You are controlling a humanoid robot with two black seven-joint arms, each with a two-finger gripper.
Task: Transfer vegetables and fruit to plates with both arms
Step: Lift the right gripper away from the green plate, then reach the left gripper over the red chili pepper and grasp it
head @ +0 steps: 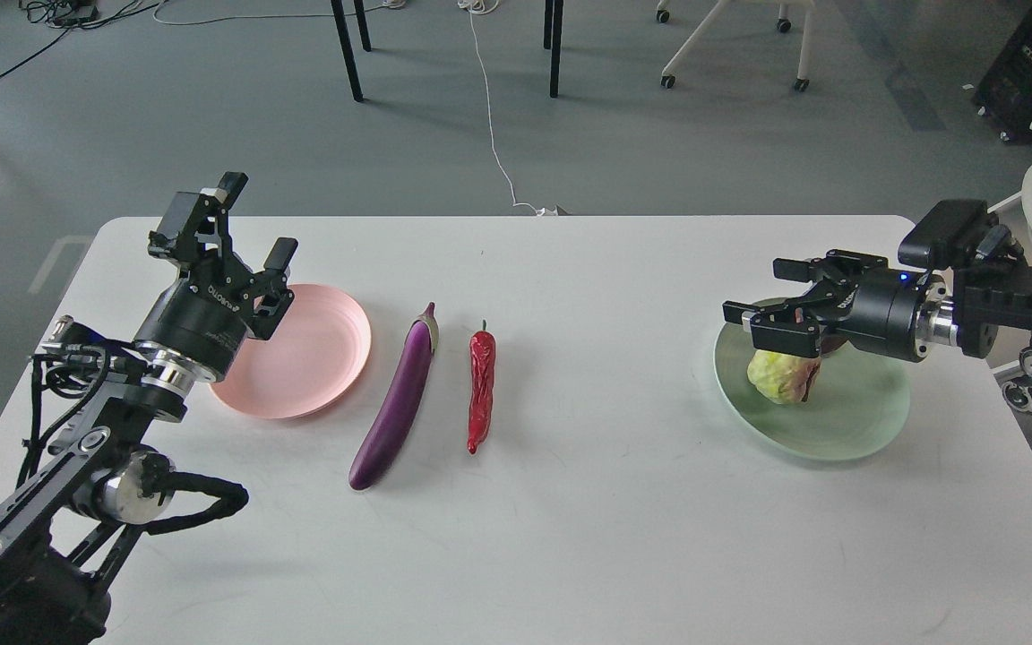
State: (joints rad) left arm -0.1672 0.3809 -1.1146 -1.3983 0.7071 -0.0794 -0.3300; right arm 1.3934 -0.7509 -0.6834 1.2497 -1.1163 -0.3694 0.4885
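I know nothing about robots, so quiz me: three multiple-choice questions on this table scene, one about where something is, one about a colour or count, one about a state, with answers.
1. Where does the yellow-green fruit lie?
A. On the mint green plate
B. On the pink plate
C. On the bare table

2. How many vegetables lie between the two plates?
A. One
B. Two
C. Three

3. What state is the right hand in?
A. Shut on the fruit
B. Open above the fruit
C. Shut on the chili

Answers:
1. A, it rests on the green plate under the right hand.
2. B, only the eggplant and the chili pepper lie there.
3. B, its fingers are spread and hold nothing.
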